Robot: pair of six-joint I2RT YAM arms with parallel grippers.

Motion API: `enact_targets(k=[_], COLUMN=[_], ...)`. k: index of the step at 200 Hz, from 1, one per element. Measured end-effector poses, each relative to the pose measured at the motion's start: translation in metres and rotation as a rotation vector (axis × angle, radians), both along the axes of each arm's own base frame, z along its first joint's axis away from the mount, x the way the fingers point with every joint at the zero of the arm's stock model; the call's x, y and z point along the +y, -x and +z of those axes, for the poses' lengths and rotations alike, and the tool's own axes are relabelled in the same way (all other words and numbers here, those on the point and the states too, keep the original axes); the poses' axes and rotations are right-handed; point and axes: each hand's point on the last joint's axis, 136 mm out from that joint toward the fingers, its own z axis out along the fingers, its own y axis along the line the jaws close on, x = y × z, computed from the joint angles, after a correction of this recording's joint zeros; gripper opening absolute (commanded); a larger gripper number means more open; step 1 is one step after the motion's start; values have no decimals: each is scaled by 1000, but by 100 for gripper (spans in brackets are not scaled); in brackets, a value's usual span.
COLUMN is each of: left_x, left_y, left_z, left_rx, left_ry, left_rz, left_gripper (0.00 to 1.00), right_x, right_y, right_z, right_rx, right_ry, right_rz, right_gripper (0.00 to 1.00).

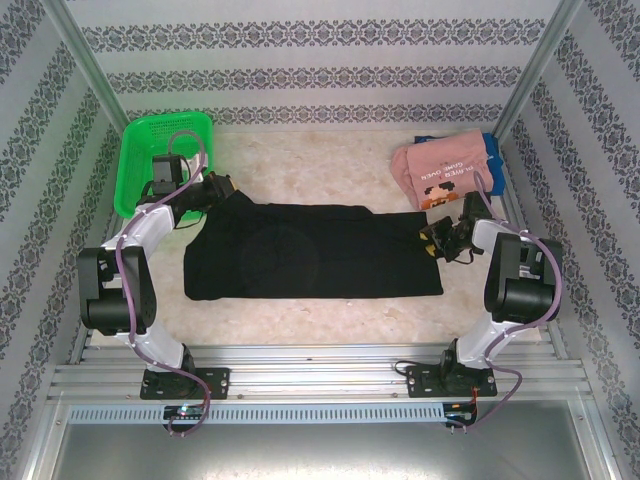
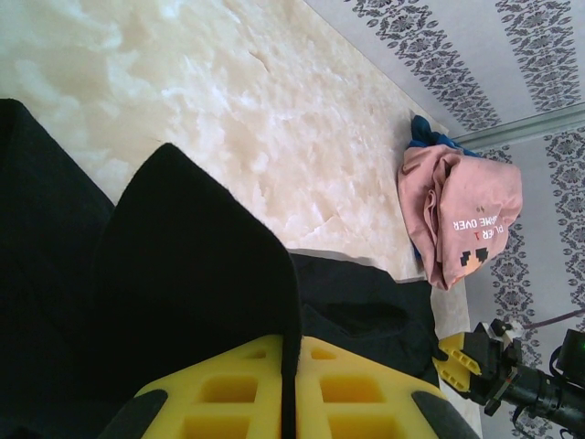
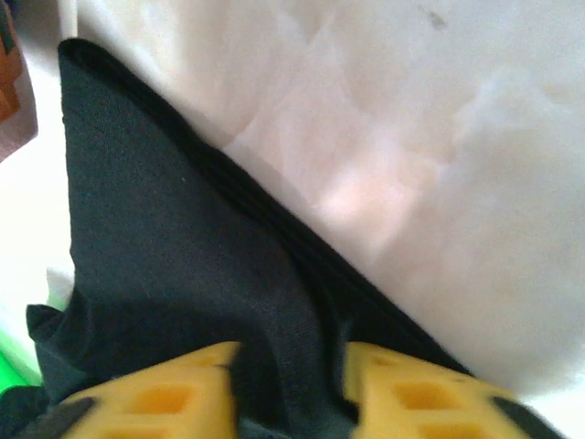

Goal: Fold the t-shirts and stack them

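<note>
Patterned walls (image 1: 320, 80) ring the pale marbled desk (image 1: 320, 175) — left hand (image 1: 222, 190) clenches the black t-shirt (image 1: 310, 265) and right hand is closing on it.

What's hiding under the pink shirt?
A blue shirt peeks out under the pink shirt. Most of it is covered, so its front can't be seen.

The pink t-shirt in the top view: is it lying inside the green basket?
No, the pink t-shirt lies crumpled in the far right corner of the table, while the green basket stands far left.
</note>
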Motion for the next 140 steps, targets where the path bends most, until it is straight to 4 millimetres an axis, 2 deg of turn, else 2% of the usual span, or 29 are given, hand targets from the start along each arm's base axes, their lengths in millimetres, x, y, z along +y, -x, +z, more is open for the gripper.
enact_targets(k=[12,44,67,100,140], left_x=[0,0,2,5,7], left_y=[0,-2,-15,-41,-57], left_z=[0,1,10,37,57], left_rx=[0,-2,-28,-105,-166], left_ry=[0,0,-4,-22,-46], left_rz=[0,0,0,-3,-9], left_gripper=[10,10,10,10,10], right_x=[0,-2,-6,-10,-12], right_y=[0,-6,-23,-49,-63], right_z=[0,7,24,55,70], right_rx=[0,-8,-54,-142,-183], right_ry=[2,11,22,39,49], right_rz=[4,3,5,14,33], right_gripper=[13,2,1,0,0])
